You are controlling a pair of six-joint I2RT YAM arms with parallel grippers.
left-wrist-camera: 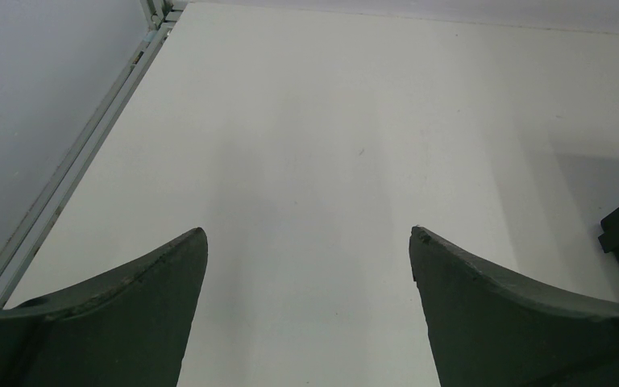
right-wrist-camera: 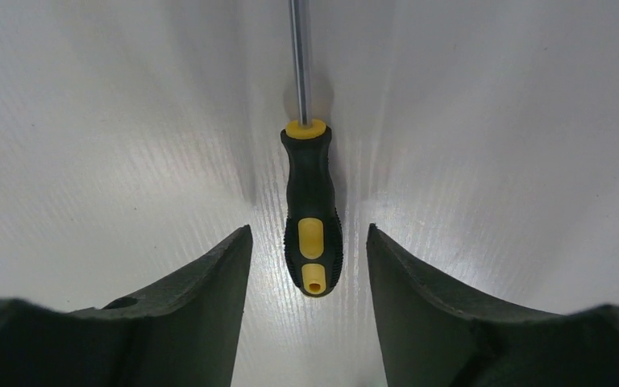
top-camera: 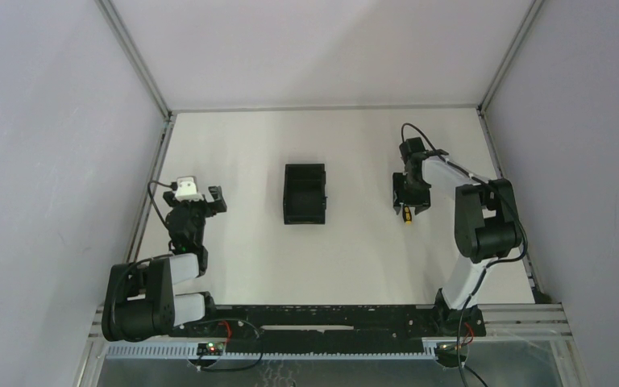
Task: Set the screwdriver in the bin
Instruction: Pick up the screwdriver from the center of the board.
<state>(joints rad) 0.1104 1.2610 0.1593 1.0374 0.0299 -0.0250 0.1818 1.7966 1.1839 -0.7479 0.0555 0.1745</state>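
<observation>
At far left, the left gripper point(left-wrist-camera: 308, 234) hangs spread wide over the table point(left-wrist-camera: 330, 121), idle; at centre the bin point(top-camera: 304, 193) stands upright. At right, the right gripper point(right-wrist-camera: 309, 230) straddles the handle of the screwdriver point(right-wrist-camera: 312, 201), which lies flat, jaws parted and not touching it. The grasp appears in hand: close, lift, then carry leftward over the bin's near wall, the only obstacle
</observation>
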